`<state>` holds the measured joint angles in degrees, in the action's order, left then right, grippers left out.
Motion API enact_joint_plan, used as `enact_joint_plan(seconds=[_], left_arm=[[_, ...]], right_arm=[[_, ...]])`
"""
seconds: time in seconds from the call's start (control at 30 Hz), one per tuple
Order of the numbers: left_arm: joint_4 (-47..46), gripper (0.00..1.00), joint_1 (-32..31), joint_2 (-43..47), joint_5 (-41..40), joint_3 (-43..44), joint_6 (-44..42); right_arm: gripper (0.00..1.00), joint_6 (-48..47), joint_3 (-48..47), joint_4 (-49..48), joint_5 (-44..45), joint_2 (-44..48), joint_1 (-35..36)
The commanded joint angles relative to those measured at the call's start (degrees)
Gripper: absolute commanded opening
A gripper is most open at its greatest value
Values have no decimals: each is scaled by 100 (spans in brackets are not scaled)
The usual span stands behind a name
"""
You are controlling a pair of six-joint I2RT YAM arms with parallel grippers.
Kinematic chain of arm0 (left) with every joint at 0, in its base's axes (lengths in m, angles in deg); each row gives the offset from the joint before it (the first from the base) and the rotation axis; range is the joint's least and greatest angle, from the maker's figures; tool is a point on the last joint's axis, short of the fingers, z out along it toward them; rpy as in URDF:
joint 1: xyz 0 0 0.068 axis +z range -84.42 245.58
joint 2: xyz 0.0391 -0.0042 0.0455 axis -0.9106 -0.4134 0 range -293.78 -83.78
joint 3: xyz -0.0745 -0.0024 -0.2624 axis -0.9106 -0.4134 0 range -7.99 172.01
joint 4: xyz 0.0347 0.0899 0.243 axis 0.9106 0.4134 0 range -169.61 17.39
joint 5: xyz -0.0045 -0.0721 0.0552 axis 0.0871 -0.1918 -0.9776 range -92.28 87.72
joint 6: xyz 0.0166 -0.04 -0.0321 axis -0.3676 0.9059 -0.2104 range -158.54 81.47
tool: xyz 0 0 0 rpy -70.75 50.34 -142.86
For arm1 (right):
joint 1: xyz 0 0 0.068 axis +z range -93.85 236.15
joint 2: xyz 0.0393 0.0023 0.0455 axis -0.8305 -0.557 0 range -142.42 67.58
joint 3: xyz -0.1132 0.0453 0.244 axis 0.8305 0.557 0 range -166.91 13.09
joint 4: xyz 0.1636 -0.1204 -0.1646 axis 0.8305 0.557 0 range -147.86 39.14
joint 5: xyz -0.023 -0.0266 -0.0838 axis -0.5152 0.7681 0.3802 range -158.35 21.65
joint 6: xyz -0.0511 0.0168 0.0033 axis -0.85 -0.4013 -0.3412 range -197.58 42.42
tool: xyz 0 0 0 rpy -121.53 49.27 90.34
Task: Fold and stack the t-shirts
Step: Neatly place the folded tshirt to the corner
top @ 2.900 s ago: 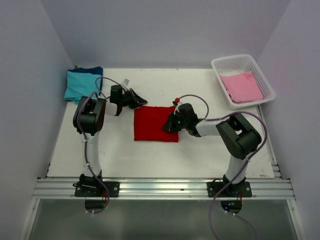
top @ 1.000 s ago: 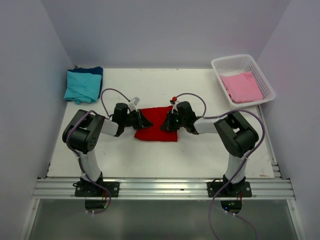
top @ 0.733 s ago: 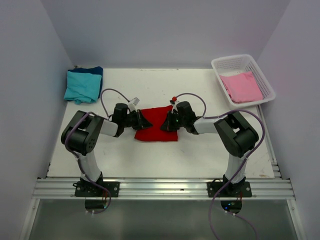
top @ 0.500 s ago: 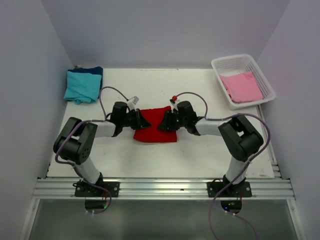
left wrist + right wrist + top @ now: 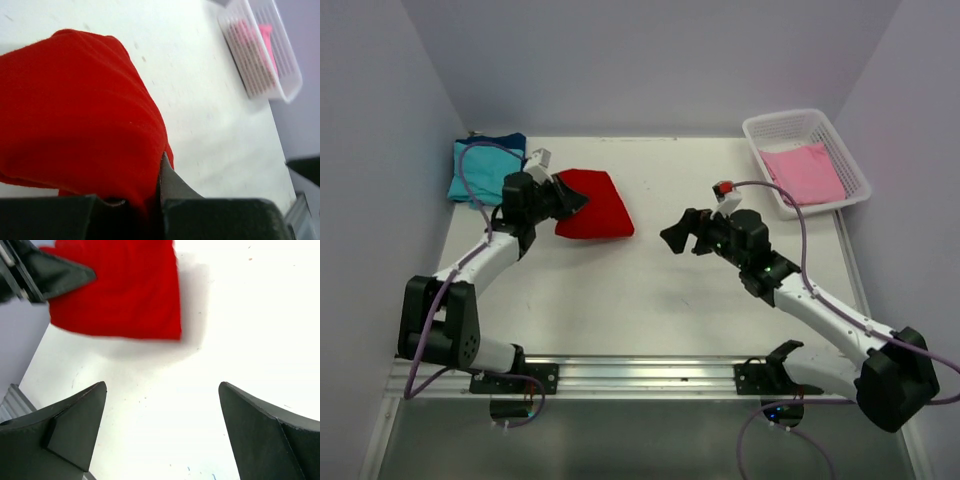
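The folded red t-shirt (image 5: 597, 206) is at the left rear of the table, and my left gripper (image 5: 566, 201) is shut on its left edge. In the left wrist view the red t-shirt (image 5: 75, 115) fills the left half, with my left gripper (image 5: 146, 192) pinching it and one fingertip (image 5: 167, 177) showing. My right gripper (image 5: 673, 238) stands open and empty over bare table, well to the right of the shirt. The right wrist view shows the right gripper (image 5: 161, 387) wide apart, with the red t-shirt (image 5: 125, 295) beyond it casting a shadow. A teal t-shirt (image 5: 480, 170) lies on a dark blue one (image 5: 510, 142) at the far left corner.
A white lattice basket (image 5: 760, 128) at the back right holds a pink t-shirt (image 5: 805, 172); the basket (image 5: 260, 70) also shows in the left wrist view. Walls enclose the table on three sides. A metal rail (image 5: 640, 375) runs along the near edge.
My right gripper has opened, let go of the red t-shirt and drawn back to the right. My left gripper has carried the shirt to the back left, close to the teal stack.
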<state>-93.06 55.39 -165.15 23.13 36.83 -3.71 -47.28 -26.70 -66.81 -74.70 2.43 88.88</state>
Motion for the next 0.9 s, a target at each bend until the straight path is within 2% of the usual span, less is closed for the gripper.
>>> enact_joint_plan(seconds=[0.0,0.1,0.17,0.3,0.4,0.6,0.67,0.77,0.87], left_arm=[[9,0,534,51,-878,825,40],[-314,0,956,-29,-1222,1081,330],[-850,0,1220,-134,-1353,1327,664],[-1789,0,1599,-344,-2416,1713,920],[-2020,0,1853,-652,-2953,2178,903],[-2617,0,2750,-2004,-2779,3057,1684],[-2680,0,3065,-2637,-2437,3217,2044],[-2558,0,3278,-3139,-2514,3043,2291],[-2627,0,3436,-3394,-2752,2349,2660]], right_arm=[[99,-218,374,684,327,405,-12],[99,-227,629,877,222,625,-4],[99,-227,727,1061,152,696,-4],[99,-157,929,1306,-85,792,5],[99,-174,929,1553,-68,976,-4],[99,-183,772,2239,142,1311,-4],[99,-200,701,2546,230,1373,-3],[99,-218,560,2907,362,1460,-4],[99,-139,455,3039,345,1505,-4]])
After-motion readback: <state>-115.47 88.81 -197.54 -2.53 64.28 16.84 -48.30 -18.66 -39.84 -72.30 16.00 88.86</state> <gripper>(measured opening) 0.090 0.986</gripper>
